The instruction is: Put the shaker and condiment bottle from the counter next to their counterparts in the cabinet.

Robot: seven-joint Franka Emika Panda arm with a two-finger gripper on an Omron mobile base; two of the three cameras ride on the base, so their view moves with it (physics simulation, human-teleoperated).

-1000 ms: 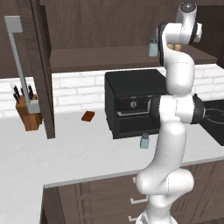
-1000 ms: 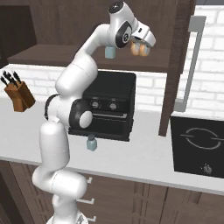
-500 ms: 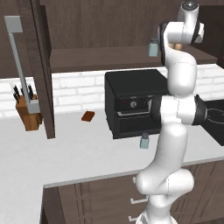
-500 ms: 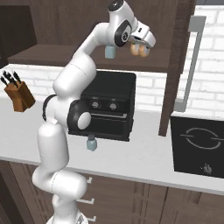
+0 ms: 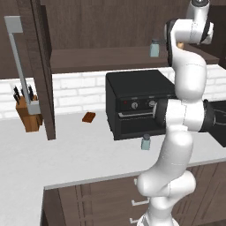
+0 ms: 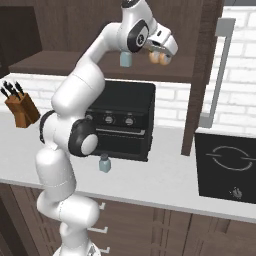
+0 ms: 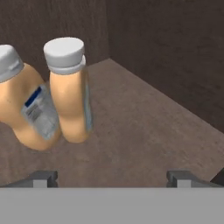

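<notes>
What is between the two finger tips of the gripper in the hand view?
Nothing: the gripper is open over bare cabinet shelf. Both amber bottles stand beyond it, to the left.

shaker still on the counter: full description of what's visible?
The shaker is a small pale blue-grey, glassy-looking jar with a grey cap. It stands upright on the white counter, just in front of the black oven, near the lower front edge of the oven, apart from the arm. Nothing grips it; only the counter touches it as far as the base views show. Its twin stands up on the cabinet shelf.
</notes>
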